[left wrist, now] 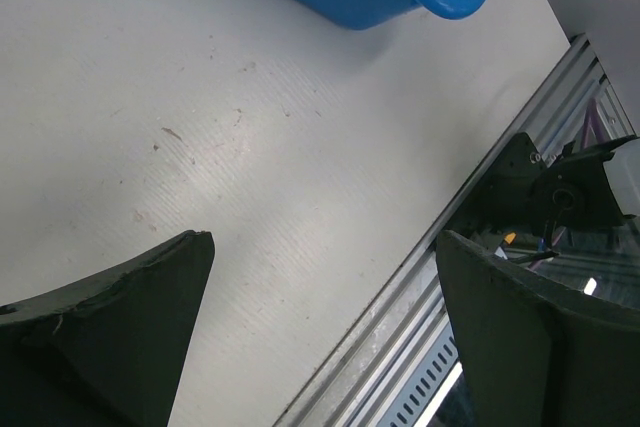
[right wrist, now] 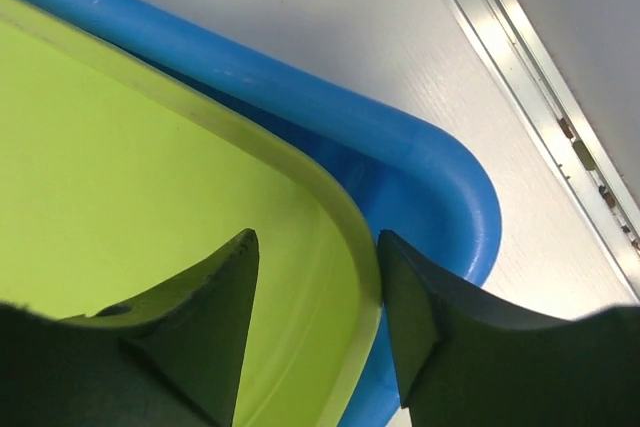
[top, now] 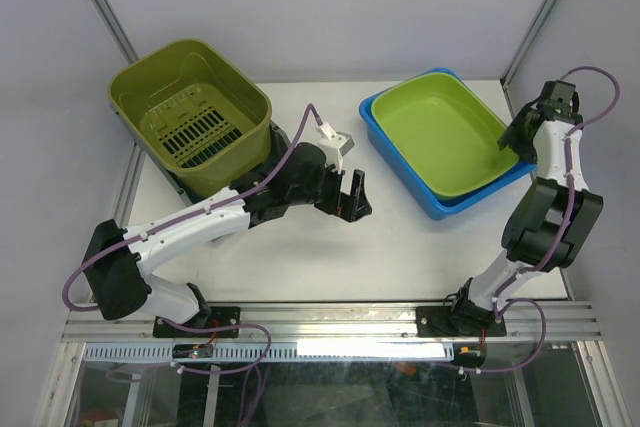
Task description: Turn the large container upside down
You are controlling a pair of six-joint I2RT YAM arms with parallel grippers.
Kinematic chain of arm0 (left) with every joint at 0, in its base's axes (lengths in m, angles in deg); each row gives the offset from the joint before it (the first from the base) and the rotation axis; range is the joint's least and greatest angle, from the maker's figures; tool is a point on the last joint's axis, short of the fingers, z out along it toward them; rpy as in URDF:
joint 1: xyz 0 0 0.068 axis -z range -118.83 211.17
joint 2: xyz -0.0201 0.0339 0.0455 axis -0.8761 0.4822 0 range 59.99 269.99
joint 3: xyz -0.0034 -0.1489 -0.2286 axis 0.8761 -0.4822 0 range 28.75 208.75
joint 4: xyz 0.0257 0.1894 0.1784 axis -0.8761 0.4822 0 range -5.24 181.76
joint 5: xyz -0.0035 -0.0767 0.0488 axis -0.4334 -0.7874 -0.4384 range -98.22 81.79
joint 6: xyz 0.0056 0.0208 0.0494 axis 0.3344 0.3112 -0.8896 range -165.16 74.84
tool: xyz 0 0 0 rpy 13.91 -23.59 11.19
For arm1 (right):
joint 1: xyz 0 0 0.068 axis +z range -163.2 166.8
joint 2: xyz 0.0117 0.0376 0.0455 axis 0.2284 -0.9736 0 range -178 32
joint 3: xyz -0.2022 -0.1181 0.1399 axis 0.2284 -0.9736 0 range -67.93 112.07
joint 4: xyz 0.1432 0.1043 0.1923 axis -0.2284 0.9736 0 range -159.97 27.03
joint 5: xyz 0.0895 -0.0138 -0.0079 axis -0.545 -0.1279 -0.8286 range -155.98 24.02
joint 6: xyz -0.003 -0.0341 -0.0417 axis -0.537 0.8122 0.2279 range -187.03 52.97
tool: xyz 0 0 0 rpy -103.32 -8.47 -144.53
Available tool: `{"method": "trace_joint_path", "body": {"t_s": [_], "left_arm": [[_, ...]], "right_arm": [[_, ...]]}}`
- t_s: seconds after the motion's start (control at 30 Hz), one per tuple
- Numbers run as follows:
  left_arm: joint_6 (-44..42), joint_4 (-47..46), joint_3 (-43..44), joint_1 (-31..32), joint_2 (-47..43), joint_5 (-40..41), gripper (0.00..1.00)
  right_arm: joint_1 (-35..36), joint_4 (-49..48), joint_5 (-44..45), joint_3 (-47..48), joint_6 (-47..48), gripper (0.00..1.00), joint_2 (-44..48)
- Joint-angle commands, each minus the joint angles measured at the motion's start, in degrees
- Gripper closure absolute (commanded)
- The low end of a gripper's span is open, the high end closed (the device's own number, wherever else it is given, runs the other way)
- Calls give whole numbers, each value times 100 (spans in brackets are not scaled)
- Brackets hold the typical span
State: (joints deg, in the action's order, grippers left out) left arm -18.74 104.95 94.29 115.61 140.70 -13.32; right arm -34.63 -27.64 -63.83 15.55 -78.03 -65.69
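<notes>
Task's thing: the lime-green tub (top: 440,132), which I take to be the large container because the right pincer (right wrist: 315,247) is at it (the olive slotted basket (top: 190,117) at the upper left is the other candidate, and no pincer is at it).
Where it is: right of centre in the overhead view, nested inside a blue tub (top: 440,209), both on the bench (top: 330,257).
How it looks: smooth and shallow, with rounded corners and a thin rim, nothing in it, mouth up.
Right pincer: partly open and straddling the tub's rim at a corner. One finger is inside the tub, the other over the gap between lime rim and blue wall. Space shows on the inner side, so it is not a pinch yet.
Left pincer (left wrist: 322,247): wide open, holding nothing, over bare bench at mid frame.
Done: only the approach, by my reading.
Left: grip the rim, lift the tub clear of the blue one, roll it over and set it mouth down.
</notes>
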Motion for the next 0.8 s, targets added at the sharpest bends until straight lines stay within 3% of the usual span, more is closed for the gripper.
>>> {"method": "trace_joint_path", "body": {"t_s": [0.0, 0.17, 0.33, 0.77], "left_arm": [[33, -190, 62, 67, -72, -90, 1], [13, -190, 37, 60, -146, -52, 1], [21, -190, 176, 59, -198, -62, 1], [-132, 291, 1354, 58, -498, 40, 1]], "right_arm": [[-51, -73, -286, -93, -200, 50, 354], [-107, -92, -500, -209, -276, 64, 583], [-116, 69, -509, -87, -291, 100, 965], [-120, 286, -1032, 178, -486, 100, 2567]]}}
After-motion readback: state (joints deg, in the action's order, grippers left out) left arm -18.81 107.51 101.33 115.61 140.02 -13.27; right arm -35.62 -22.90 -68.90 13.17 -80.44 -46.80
